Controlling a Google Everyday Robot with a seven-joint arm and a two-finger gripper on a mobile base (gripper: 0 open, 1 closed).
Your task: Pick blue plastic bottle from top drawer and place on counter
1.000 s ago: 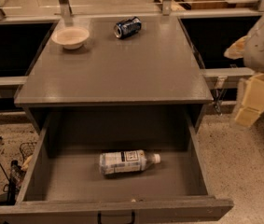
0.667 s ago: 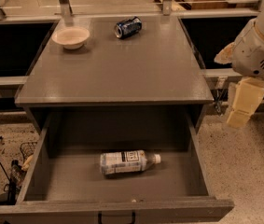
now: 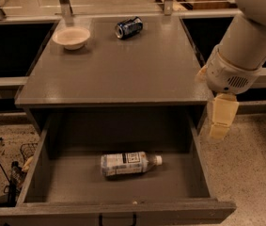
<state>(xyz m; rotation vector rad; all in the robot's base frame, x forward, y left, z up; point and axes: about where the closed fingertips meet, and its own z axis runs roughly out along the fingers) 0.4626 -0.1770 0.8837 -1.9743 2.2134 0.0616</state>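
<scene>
Camera view: the gripper (image 3: 219,126) hangs off the right front corner of the tabletop (image 3: 123,69), just outside the right wall of the top drawer (image 3: 36,173) and above floor level. It points down. Cannot tell whether it is released or clenched; nothing is seen in it. Against the frame 0.7 s ago, the gripper has shifted left and lower, closer to the tabletop edge and the drawer. The white arm (image 3: 245,46) now fills more of the upper right corner and overlaps the tabletop's right edge.

The blue plastic bottle (image 3: 130,164) lies on its side on the drawer floor, near the middle, white cap to the right, same spot as before. It is well apart from the gripper. The drawer is pulled fully out, dark handle on the front panel, unchanged.

On the tabletop, a pale bowl (image 3: 71,36) sits at back left and a dark blue can (image 3: 129,27) lies on its side at back centre. Neither has moved.
</scene>
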